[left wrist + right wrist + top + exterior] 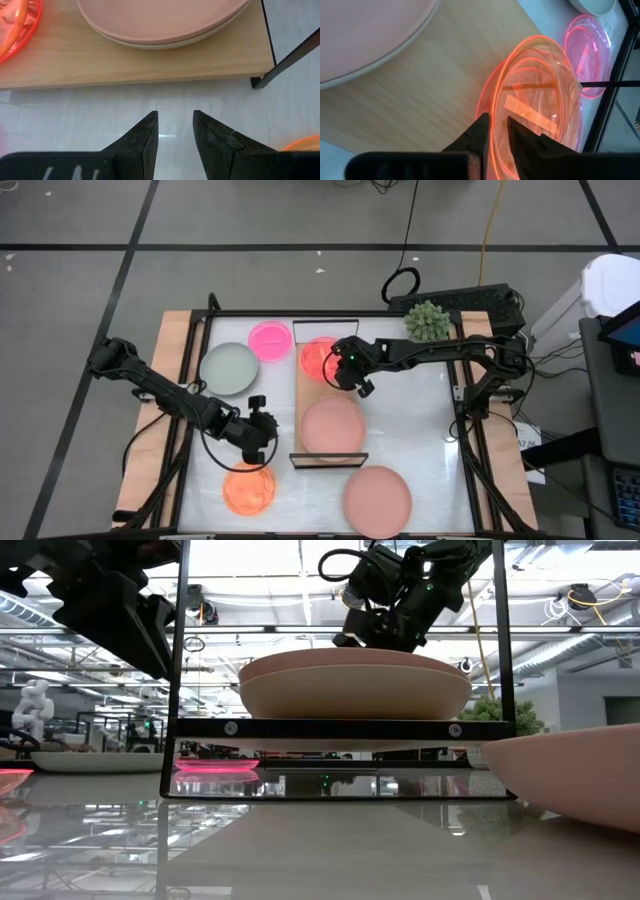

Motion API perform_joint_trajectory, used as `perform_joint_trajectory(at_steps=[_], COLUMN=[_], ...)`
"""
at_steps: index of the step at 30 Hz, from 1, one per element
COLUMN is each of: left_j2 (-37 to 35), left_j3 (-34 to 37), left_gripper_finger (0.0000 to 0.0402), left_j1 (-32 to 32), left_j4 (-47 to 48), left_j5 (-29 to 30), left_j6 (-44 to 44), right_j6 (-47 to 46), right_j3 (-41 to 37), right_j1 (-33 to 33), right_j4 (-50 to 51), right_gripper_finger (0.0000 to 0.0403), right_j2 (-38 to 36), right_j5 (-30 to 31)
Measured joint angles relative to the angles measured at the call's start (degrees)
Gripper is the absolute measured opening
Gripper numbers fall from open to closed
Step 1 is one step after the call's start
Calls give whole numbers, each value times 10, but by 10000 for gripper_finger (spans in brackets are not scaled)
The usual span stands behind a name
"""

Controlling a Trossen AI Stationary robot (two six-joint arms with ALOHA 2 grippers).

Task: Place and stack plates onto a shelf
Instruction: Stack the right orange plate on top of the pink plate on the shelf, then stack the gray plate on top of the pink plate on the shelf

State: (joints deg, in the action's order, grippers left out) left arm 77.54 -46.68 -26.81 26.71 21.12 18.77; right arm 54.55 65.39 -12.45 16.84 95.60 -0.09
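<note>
right end effector (499, 131): fingers slightly apart astride orange plate (535, 95) rim on shelf (445, 90)
left end effector (175, 131): apart, empty, over desk
risk: withdrawing could drag the plate off the shelf end

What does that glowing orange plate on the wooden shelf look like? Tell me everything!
The orange plate is small, round and see-through like shiny plastic, with ringed ridges and a pale strip, maybe tape, inside. It lies flat at the far end of the shelf, apart from the big pink stack. The right gripper has its jaws astride the plate's rim, slightly parted. More than one may be stacked; I cannot tell.
</note>
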Motion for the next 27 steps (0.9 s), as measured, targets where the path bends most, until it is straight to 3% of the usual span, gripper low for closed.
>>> perform_joint_trajectory(at_steps=[15, 22, 27], left_j2=[0, 0, 0], left_j3=[0, 12, 31], left_gripper_finger=[129, 129, 129], left_j1=[-17, -27, -41], left_j4=[0, -7, -5], left_j5=[0, 0, -14], left_j6=[9, 20, 49], right_j6=[-49, -139, -210], right_j3=[-1, -1, -1], right_j1=[1, 22, 58], right_j4=[6, 37, 78], right_gripper_finger=[95, 100, 100], right_j2=[-21, -80, -129], right_j5=[8, 74, 78])
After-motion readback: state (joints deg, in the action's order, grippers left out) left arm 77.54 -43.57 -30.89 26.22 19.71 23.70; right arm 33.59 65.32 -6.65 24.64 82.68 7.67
